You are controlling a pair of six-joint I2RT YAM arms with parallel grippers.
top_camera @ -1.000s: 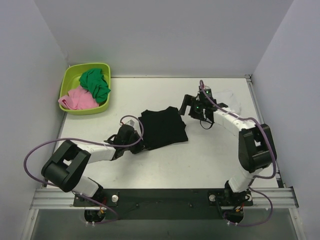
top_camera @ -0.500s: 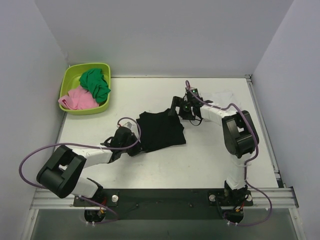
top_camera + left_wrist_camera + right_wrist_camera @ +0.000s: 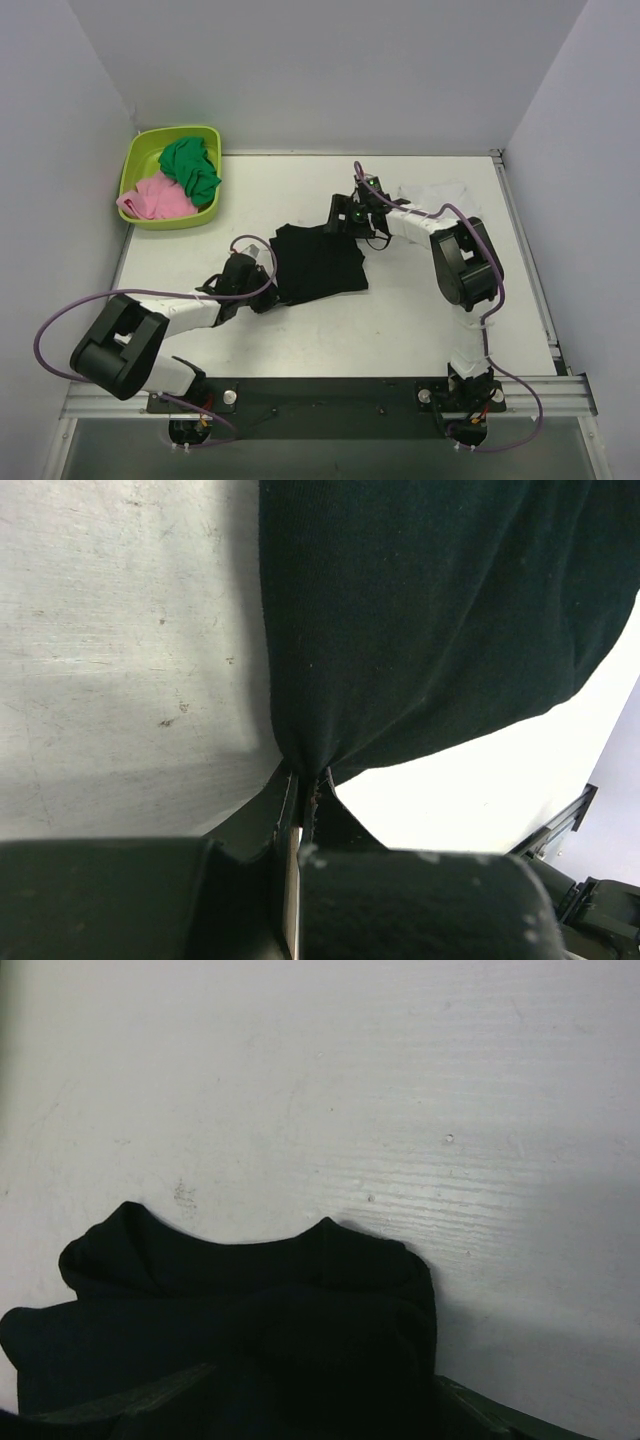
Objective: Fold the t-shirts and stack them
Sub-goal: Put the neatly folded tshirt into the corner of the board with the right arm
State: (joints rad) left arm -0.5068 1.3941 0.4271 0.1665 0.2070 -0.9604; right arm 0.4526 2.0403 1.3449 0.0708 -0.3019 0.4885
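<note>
- The left gripper (image 3: 300,802) is clamped on the near-left corner of the black t-shirt (image 3: 318,262), likely anchoring it for a fold
- The right gripper (image 3: 340,214) straddles its far edge, jaws apart, seemingly ready to pinch
- The white t-shirt (image 3: 443,190) lies far right, apart

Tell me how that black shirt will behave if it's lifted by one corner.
Probably floppy: the shirt puckers to a point where the left jaws pinch it. Likely light, as its folded layers lie thin and flat. The fold may slip open, since its far edge looks loosely rumpled.
</note>
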